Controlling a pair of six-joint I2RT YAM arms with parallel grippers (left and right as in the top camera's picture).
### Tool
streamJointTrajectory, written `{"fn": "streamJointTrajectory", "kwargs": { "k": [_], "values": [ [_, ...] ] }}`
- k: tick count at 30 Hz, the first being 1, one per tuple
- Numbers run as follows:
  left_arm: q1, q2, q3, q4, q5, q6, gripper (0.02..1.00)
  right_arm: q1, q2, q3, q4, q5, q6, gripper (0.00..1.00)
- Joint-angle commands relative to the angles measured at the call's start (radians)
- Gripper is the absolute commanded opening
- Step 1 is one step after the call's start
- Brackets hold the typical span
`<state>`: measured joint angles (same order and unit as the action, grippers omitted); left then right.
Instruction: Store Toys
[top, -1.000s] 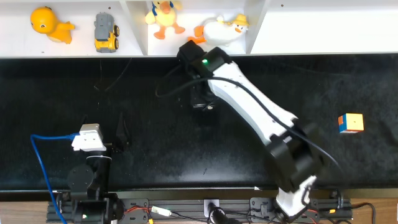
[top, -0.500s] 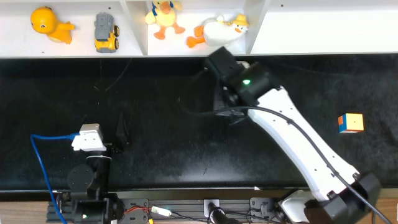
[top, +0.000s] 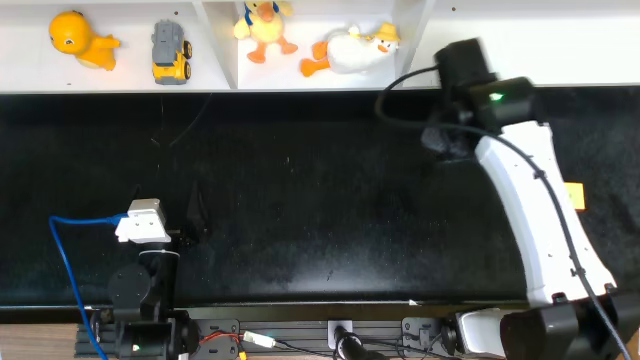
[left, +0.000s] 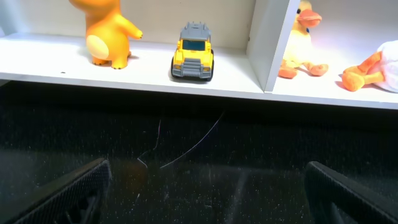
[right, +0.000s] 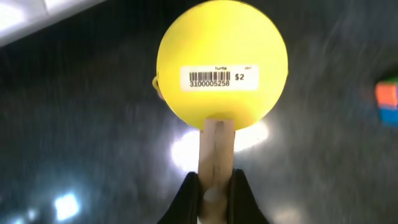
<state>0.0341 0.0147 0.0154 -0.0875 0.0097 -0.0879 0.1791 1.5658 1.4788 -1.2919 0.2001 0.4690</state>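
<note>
along the back edge of the tabletop (top: 300, 180), right of the middle and close to the white shelf (top: 580, 40), the right claw (right: 214, 186) holds a round yellow toy (right: 221, 65) by its wooden stick (right: 216, 143). the two fingers are squeezed tight on the stick, and the flat yellow disc pokes out past them. it looks lifted up off the black top.

i think the job is more than half done. four toys sit on the shelf: an orange dinosaur (top: 80, 38) and a toy truck (top: 171, 52) in the left box, and a yellow duck (top: 264, 28) and a white duck (top: 355, 48) in the middle box. the yellow toy is not on the shelf yet. a colour cube (right: 388, 99) lies on the tabletop near the right edge, so it has to be put away too.

the right box of the shelf is the one nearest the claw, and that looks like the spot for the toy. the thin shelf wall (top: 418, 40) beside the white duck is close by, so the disc could bump it if it goes in crooked.

the left claw (left: 205, 199) waits near the front left of the tabletop, well apart from all this. its fingers are spread wide and hold nothing.
</note>
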Motion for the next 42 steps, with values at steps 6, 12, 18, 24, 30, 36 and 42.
{"fn": "streamJointTrajectory", "kwargs": {
  "k": [6, 12, 18, 24, 30, 36, 42],
  "values": [
    [-0.007, -0.012, -0.008, 0.004, -0.012, -0.014, 0.998, -0.133, -0.011, -0.005, 0.186, -0.031, -0.359, 0.047],
    [-0.007, -0.012, -0.008, 0.004, -0.012, -0.014, 0.998, -0.172, 0.059, -0.006, 0.286, -0.040, -0.518, 0.047],
    [-0.007, -0.012, -0.008, 0.004, -0.012, -0.014, 0.998, -0.180, 0.157, -0.006, 0.366, -0.089, -0.634, 0.045],
    [-0.007, -0.012, -0.008, 0.004, -0.012, -0.014, 0.998, -0.180, 0.222, -0.006, 0.485, -0.133, -0.673, 0.049],
    [-0.007, -0.012, -0.008, 0.004, -0.012, -0.014, 0.998, -0.180, 0.275, -0.006, 0.578, -0.164, -0.680, 0.047],
    [-0.008, -0.012, -0.008, 0.004, -0.012, -0.014, 0.998, -0.180, 0.298, -0.006, 0.667, -0.204, -0.678, 0.047],
    [-0.007, -0.012, -0.008, 0.004, -0.012, -0.014, 0.996, -0.180, 0.308, -0.006, 0.702, -0.209, -0.674, 0.095]
  ]
}}
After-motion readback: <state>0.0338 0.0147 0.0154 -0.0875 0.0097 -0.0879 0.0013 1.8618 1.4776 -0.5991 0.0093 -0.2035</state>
